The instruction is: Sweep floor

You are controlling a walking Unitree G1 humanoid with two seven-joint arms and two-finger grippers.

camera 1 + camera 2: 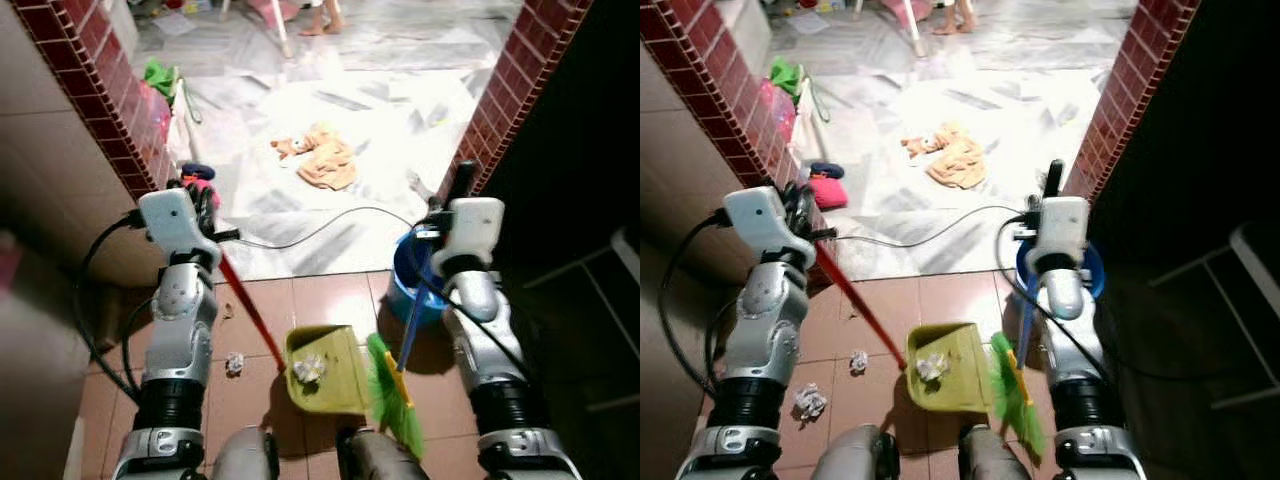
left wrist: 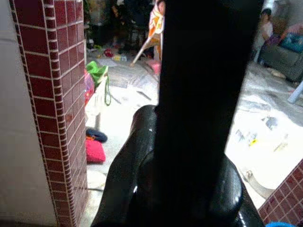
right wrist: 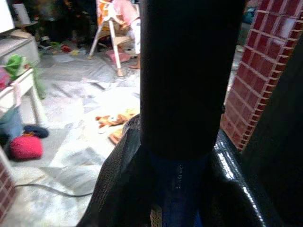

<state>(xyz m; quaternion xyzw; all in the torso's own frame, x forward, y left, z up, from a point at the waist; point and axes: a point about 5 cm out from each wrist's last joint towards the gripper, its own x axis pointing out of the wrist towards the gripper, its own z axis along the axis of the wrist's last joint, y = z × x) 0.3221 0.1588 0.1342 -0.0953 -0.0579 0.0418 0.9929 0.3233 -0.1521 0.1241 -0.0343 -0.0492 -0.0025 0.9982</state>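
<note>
A yellow-green dustpan (image 1: pixel 330 370) lies on the brown tiles at my feet with a crumpled paper ball (image 1: pixel 308 368) inside it. Its long red handle (image 1: pixel 250 310) rises to my left gripper (image 1: pixel 203 198), which is shut on it. My right gripper (image 1: pixel 455 200) is shut on the blue handle (image 1: pixel 413 315) of a broom. The broom's green bristles (image 1: pixel 395 395) rest just right of the pan. Two more paper balls (image 1: pixel 858 360) (image 1: pixel 808 402) lie on the tiles left of the pan. In the wrist views black fingers (image 2: pixel 199 118) (image 3: pixel 189 85) sit close around the handles.
A blue bucket (image 1: pixel 405 270) stands by the right brick pillar (image 1: pixel 510 90), with another pillar (image 1: pixel 110 90) at left. A black cable (image 1: pixel 330 225) crosses the marble floor. Beyond lie an orange cloth (image 1: pixel 325 160) and a red cushion (image 1: pixel 825 190). A person's feet (image 1: pixel 322 25) are far back.
</note>
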